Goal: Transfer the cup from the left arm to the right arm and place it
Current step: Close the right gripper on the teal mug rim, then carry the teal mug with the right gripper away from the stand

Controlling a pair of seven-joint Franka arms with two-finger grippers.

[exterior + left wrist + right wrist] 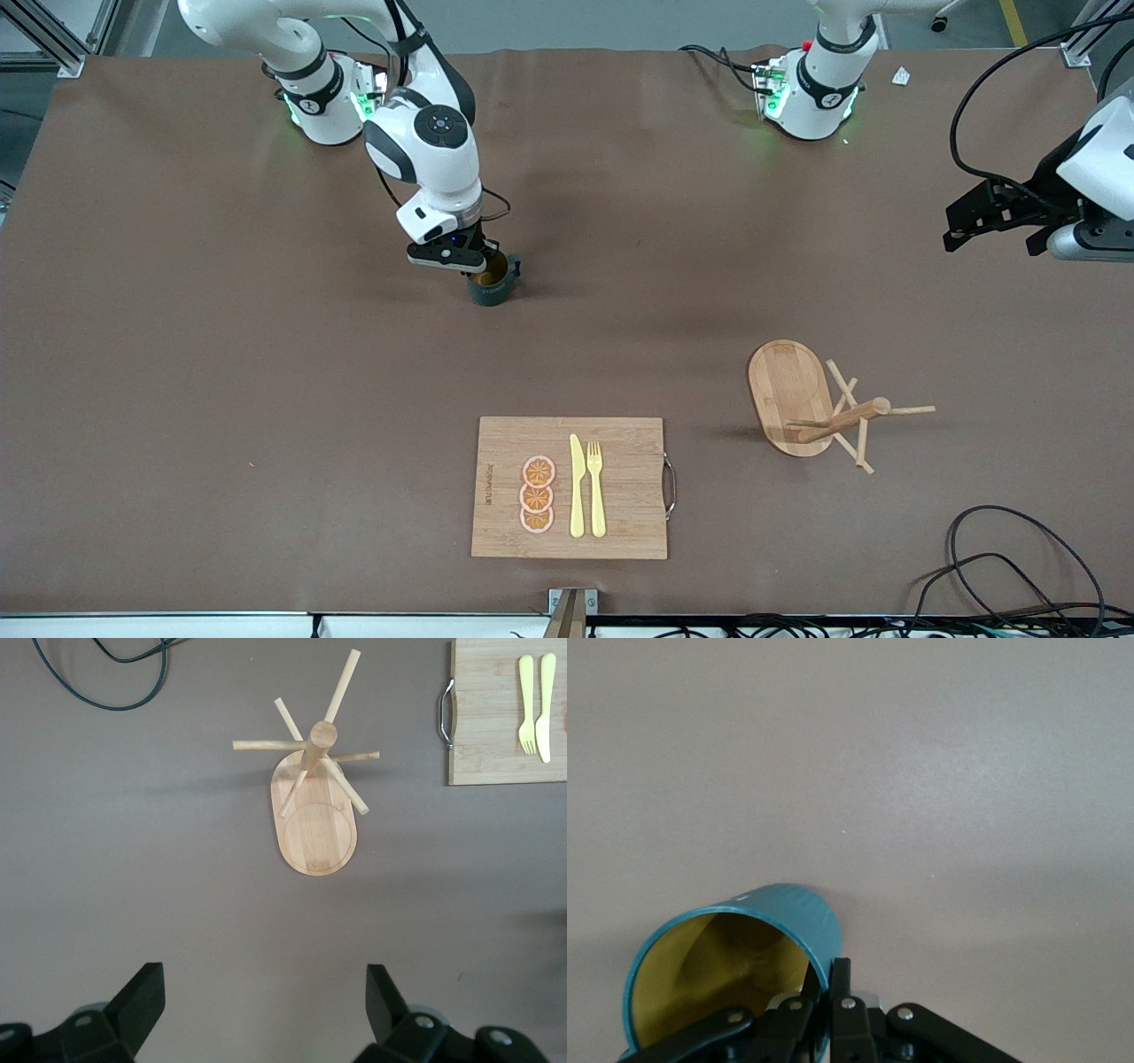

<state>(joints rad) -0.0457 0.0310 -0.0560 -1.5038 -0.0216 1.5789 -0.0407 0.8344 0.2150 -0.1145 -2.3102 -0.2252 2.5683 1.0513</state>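
Front view: my right tool [478,264] grips the rim of the dark teal cup [493,283] mid-bench, toward the robots' edge. Left wrist view: my left tool [266,1010] hangs open over bare bench [133,859]. Right wrist view: the cup [735,966] shows a yellowish inside, its wall pinched between the fingers [840,979]

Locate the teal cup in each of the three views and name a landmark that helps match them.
Front view: the cup stands upright on the table mid-width, under the right gripper, shut on its rim.
Left wrist view: not in it.
Right wrist view: the cup fills the lower corner, one finger inside.
Shared landmark: the wooden peg rack, front and left wrist views.
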